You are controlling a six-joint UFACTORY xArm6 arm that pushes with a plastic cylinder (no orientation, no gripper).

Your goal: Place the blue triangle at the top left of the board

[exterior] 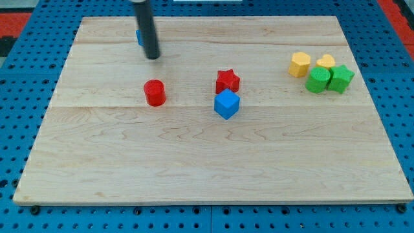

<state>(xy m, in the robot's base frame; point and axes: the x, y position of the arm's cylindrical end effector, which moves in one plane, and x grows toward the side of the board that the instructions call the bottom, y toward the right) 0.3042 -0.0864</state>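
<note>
Blue triangle point(138, 37): mostly hidden behind the dark rod point(145, 26) in the upper left of the frame, only a thin blue sliver showing at the rod's left side; shape not readable from that sliver. Lying on the wooden board point(207, 162), near its top edge and left of centre, some way in from the top-left corner.

My tip point(152, 57): just below and to the right of that sliver, touching or nearly touching it; contact cannot be told. No gripper on the arm, just the plain rod.

Red cylinder point(154, 92) below the tip, apart from it. Red star point(228, 81) near the middle of the board, with the blue cube point(227, 104) right beneath it, close or touching. At upper right, a tight cluster: two yellow blocks point(300, 65) point(325, 62) above two green blocks point(318, 80) point(341, 78), shapes hard to make out.

No containers anywhere. Board resting on a blue pegboard desk point(26, 97). Bare wood between the sliver and the top-left corner; lower half of the board bare too.
</note>
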